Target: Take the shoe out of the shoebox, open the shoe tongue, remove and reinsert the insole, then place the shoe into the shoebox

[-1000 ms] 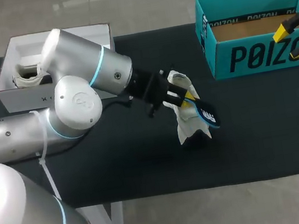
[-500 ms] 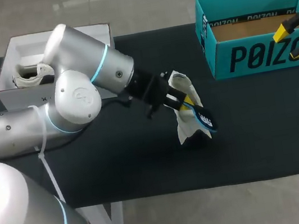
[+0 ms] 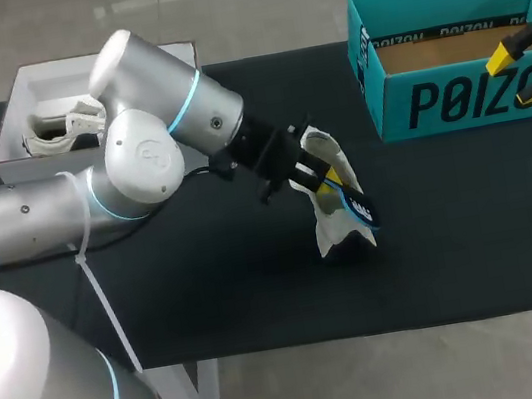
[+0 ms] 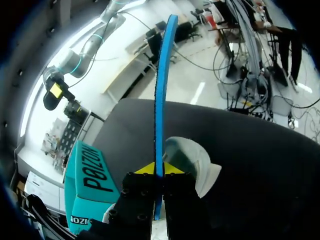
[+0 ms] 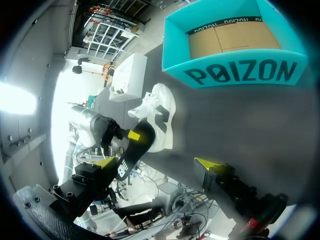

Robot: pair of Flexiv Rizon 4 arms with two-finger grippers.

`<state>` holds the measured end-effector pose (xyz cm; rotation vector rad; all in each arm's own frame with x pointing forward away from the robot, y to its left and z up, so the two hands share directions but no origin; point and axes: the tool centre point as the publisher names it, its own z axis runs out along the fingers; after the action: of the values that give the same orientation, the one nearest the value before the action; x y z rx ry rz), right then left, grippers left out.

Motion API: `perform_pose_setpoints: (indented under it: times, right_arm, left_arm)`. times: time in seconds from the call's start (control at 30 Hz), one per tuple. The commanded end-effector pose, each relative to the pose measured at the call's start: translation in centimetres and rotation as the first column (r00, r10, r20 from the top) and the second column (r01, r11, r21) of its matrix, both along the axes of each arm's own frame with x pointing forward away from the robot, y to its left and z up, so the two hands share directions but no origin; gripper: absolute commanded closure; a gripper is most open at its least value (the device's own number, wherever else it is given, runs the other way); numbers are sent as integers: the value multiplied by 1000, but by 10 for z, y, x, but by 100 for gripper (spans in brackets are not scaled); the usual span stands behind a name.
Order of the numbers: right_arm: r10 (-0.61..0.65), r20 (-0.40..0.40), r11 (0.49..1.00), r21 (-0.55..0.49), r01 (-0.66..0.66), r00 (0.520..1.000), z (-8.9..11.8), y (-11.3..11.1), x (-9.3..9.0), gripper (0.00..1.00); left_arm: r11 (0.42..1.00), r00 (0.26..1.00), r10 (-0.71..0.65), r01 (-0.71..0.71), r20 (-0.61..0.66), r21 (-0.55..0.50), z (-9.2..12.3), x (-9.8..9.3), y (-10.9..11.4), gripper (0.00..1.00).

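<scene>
**Insole pinched in left gripper; shoe loose on table; guidance for reinsertion**

Head view. Left gripper (image 3: 329,181) pinching thin dark insole with blue rim (image 3: 361,213), fingers pressed onto it from both sides. Insole held right against white sneaker (image 3: 337,229), which lies on black table (image 3: 209,289), well apart from teal cardboard shoebox (image 3: 462,92). Right gripper (image 3: 529,67) spread wide, holding nothing, at shoebox's outer end. White open box (image 3: 27,161) at rear left; holds another white sneaker.

Left wrist view. Insole (image 4: 161,100) projecting edge-on from between yellow tips; sneaker (image 4: 192,160) just beside fingers. Cannot tell whether insole's far end touches sneaker.

Right wrist view. Own fingers wide apart around empty space (image 5: 157,164). Sneaker (image 5: 162,117) on its side between shoebox (image 5: 235,75) and insole (image 5: 132,155).

Assessment, by judgement only. Taken as the remove-and-reinsert stage. Nothing steadying the sneaker, so expect sliding under any push.
- Bring right gripper across to brace heel or collar first.
- Turn insole flat to match opening.
- Lead with toe end, under tongue.
- Feed low along sole, without buckling.
- Release only with heel end seated.
</scene>
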<state>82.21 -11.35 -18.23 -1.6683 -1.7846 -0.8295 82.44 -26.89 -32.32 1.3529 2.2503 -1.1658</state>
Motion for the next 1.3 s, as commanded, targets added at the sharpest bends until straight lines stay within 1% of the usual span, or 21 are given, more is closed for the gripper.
perform_pose_setpoints:
  times: [0.03, 0.13, 0.37, 0.53, 0.67, 0.73, 0.77, 0.8, 0.87, 0.9, 0.97, 1.1, 1.23, 1.27, 1.3]
  right_arm:
    - [1, -1, 1000, -4, -1, 1000, 0, 0, 0, 0]
    - [1, -1, 1000, -4, -1, 1000, 0, 0, 0, 0]
    - [1, -1, 1000, -4, -1, 1000, 0, 0, 0, 0]
    - [1, -1, 1000, -4, -1, 1000, 0, 0, 0, 0]
    - [1, -1, 1000, -4, -1, 1000, 0, 0, 0, 0]
    - [1, -1, 1000, -4, -1, 1000, 0, 0, 0, 0]
    - [1, -1, 1000, -4, -1, 1000, 0, 0, 0, 0]
    - [1, -1, 1000, -4, -1, 1000, 0, 0, 0, 0]
    - [1, -1, 1000, -4, -1, 1000, 0, 0, 0, 0]
    - [1, -1, 1000, -4, -1, 1000, 0, 0, 0, 0]
    - [1, -1, 1000, -4, -1, 1000, 0, 0, 0, 0]
    - [1, -1, 1000, -4, -1, 1000, 0, 0, 0, 0]
    - [1, -1, 1000, -4, -1, 1000, 0, 0, 0, 0]
    - [1, -1, 1000, -4, -1, 1000, 0, 0, 0, 0]
    - [1, -1, 1000, -4, -1, 1000, 0, 0, 0, 0]
  left_arm:
    - [999, 1000, 29, -29, 3, 12, -7, 3, -6, 100]
    - [999, 999, 47, -47, -3, 7, -11, 6, -7, 100]
    - [995, 995, 96, -96, 2, 32, -25, 18, -5, 100]
    - [986, 987, 158, -158, -1, 45, -35, 30, -3, 100]
    - [984, 985, 170, -170, -3, 45, -36, 30, -2, 100]
    - [985, 985, 170, -170, 0, 38, -33, 29, 0, 100]
    - [986, 986, 165, -166, 9, 36, -32, 28, 1, 71]
    - [987, 987, 160, -160, 5, 32, -29, 26, 2, 54]
    - [988, 988, 155, -155, 5, 27, -25, 24, 4, 61]
    - [988, 988, 154, -154, 5, 25, -24, 23, 4, 60]
    - [989, 989, 145, -145, 7, 18, -21, 20, 5, 52]
    - [994, 994, 110, -110, -13, -2, -12, 8, 6, 55]
    - [997, 997, 81, -82, -17, -12, -6, -3, 8, 55]
    - [997, 997, 78, -78, -16, -15, -6, -5, 7, 56]
    - [998, 998, 66, -66, -20, -15, -6, -8, 6, 64]
